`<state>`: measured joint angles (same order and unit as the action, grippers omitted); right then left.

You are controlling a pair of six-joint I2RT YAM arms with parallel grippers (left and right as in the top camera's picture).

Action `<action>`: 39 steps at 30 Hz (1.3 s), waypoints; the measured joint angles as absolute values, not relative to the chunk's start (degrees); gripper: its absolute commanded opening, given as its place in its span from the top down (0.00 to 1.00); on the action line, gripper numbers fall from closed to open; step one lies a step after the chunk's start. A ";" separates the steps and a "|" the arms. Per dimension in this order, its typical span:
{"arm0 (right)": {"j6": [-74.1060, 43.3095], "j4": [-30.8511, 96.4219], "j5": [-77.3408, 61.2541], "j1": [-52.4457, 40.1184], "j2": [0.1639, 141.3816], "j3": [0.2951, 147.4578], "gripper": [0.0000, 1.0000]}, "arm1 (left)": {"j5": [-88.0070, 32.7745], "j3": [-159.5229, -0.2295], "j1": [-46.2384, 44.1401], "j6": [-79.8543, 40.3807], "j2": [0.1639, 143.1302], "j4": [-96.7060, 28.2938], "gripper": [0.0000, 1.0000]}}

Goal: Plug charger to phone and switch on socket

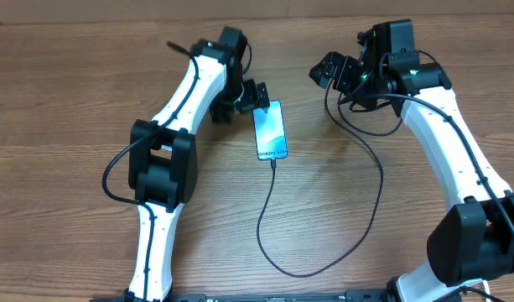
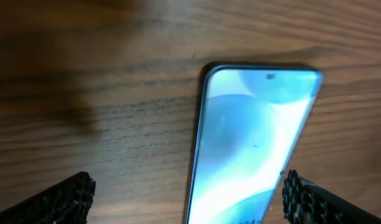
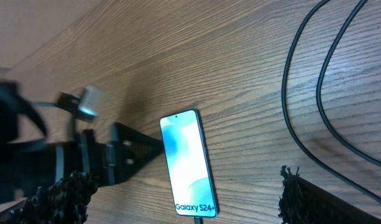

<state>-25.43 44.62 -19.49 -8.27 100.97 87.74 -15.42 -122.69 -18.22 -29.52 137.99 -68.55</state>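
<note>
The phone (image 1: 270,130) lies flat on the wooden table with its blue-teal screen lit; it also shows in the left wrist view (image 2: 252,143) and the right wrist view (image 3: 187,165). The charger's thin black cable (image 1: 269,210) sits in the phone's near end and loops right toward my right arm; its plug end is hidden. My left gripper (image 1: 257,96) is open at the phone's far end, one finger by its edge (image 2: 187,202). My right gripper (image 1: 328,71) is open and empty, off to the phone's right (image 3: 187,180). The socket is out of view.
Two runs of the black cable (image 3: 302,93) cross the table on the right. My left arm (image 1: 185,92) reaches over the table's left half and shows dark and blurred in the right wrist view (image 3: 103,155).
</note>
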 measured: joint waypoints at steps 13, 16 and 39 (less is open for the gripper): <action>-25.43 46.02 -19.46 -8.29 100.97 87.74 0.00 | -9.32 -157.03 -17.96 -18.39 138.12 -90.63 0.00; -25.45 46.00 -19.46 -8.27 100.97 87.74 0.00 | -8.25 -162.63 -17.89 -16.21 138.12 -95.64 0.00; -8.95 74.72 -25.61 14.92 100.88 108.12 0.00 | -7.79 -164.13 -17.89 -14.57 138.12 -96.66 0.00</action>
<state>-8.95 74.72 -25.61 14.92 100.88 108.12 -7.79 -164.13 -17.89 -14.57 138.12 -96.66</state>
